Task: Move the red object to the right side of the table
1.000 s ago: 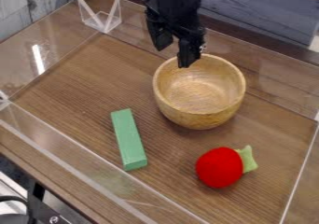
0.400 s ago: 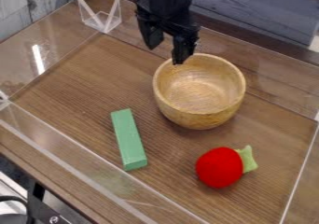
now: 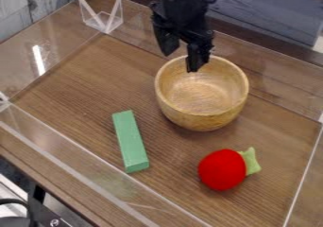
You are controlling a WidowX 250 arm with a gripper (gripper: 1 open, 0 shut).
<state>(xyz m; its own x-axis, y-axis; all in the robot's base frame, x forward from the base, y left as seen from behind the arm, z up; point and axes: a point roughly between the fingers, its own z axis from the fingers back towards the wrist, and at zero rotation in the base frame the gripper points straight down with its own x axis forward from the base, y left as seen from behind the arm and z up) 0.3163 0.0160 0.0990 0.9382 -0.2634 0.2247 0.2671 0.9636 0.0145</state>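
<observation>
The red object (image 3: 224,169), a small round bright-red toy fruit with a pale green leaf tab, lies on the dark wood table (image 3: 89,94) near its front right. My black gripper (image 3: 180,51) hangs open at the back, just above the far rim of a wooden bowl, pointing steeply down with nothing between its fingers. It is far from the red object, with the bowl between them.
A light wooden bowl (image 3: 202,92) stands mid-table. A flat green rectangular block (image 3: 128,141) lies at the front left of the bowl. Low clear acrylic walls (image 3: 76,169) edge the table, and a clear stand (image 3: 101,16) sits at the back left.
The gripper swung a little left and up, then came back right and down over the bowl's far rim. It stayed open. The red object, bowl and block have not moved.
</observation>
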